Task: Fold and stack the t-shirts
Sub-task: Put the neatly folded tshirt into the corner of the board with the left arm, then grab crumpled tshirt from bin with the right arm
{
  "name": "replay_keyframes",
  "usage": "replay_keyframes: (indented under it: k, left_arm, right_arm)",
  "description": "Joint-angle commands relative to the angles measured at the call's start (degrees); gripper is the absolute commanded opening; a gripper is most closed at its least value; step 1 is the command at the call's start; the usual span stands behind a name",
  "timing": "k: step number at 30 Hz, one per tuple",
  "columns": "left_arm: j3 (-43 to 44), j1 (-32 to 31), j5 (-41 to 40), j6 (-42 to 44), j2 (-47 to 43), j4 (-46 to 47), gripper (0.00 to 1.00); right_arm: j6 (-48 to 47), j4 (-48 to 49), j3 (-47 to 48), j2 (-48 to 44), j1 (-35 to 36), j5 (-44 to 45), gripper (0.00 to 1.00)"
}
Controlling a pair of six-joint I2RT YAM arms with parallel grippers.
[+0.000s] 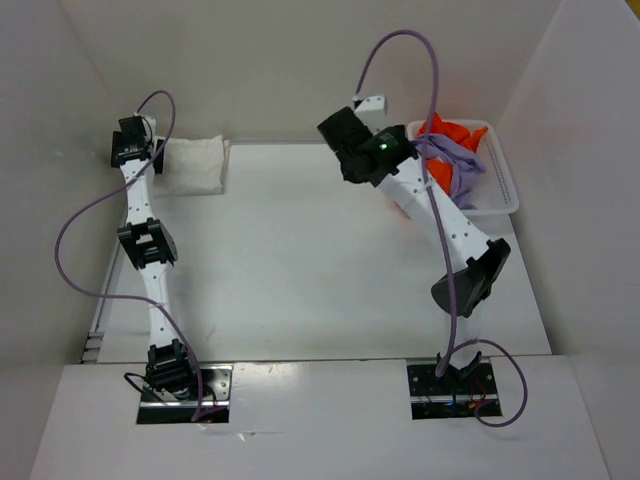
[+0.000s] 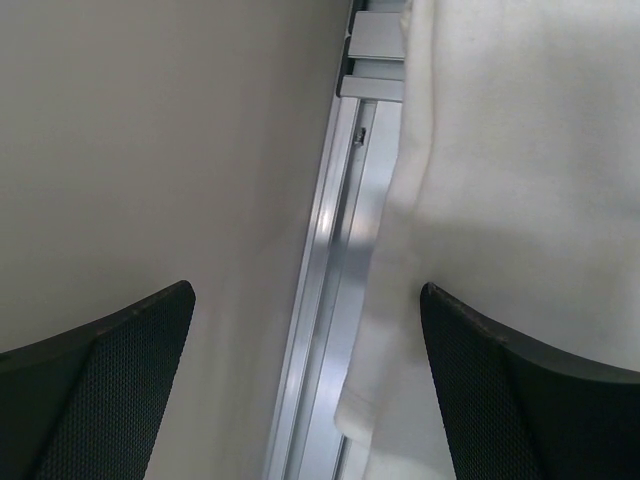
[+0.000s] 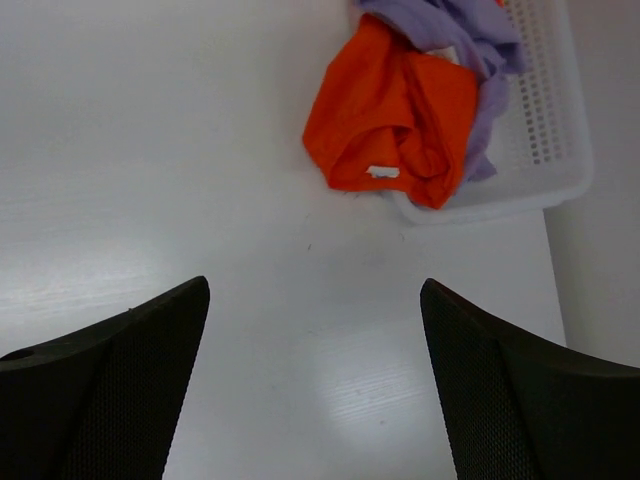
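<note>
Starting at the far left corner of the surface (image 1: 300, 250), the left gripper (image 2: 307, 296) hangs with its jaws spread wide and nothing between them. Its wrist camera looks down at a slant: pale wall (image 2: 150, 150) on one side, an aluminium rail (image 2: 330, 300) running between the fingers, and the edge of the white t-shirt (image 1: 193, 165) under the right-hand finger. I can't say whether finger and cloth touch. From above, that white t-shirt lies as a neat folded block against the back edge, just beside the gripper.

Moving across, the middle of the surface is bare white.

Over to the right, the right arm reaches toward the middle of the back edge. The right gripper (image 3: 315, 290) is released too, fingers well apart, gripping nothing, poised over bare surface short of the clothes. To its right the orange t-shirt (image 3: 390, 120) sits bunched, spilling over the corner of the white mesh basket (image 3: 555, 130) onto the surface. The lavender t-shirt (image 3: 485, 60) is crumpled against it, draped inside the basket.
</note>
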Motion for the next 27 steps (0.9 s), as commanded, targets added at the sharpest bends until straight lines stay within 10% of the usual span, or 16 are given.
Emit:
replay_keyframes:
  k: [1,12,18,25,27]
  left_arm:
    - [0.7,0.4,-1.6,-1.6,-8.5,0.6,1.0]
    - [0.7,-2.2,18.9,-10.3,-30.7,-15.2,1.0]
    - [-13.2,-9.5,54.2,-7.9,-43.4,-20.0,1.0]
    - [-30.2,-26.9,50.3,2.7,-47.9,-21.6,1.0]
    - [-50.2,-28.3,48.7,-0.1,-55.3,-8.1,1.0]
  right_arm:
    - [2.6,-1.1,-0.7,-4.5,-6.1,3.4,0.91]
    - [0.9,12.1,-11.5,-7.7,-26.7,-13.5,0.93]
    - [-1.2,23.6,-24.9,-11.3,-33.8,-23.5,0.93]
    - [-2.3,30.4,-29.3,-6.5,-35.2,-24.1,0.93]
    - [-2.3,31.8,-28.6,-4.7,-35.9,-24.1,0.93]
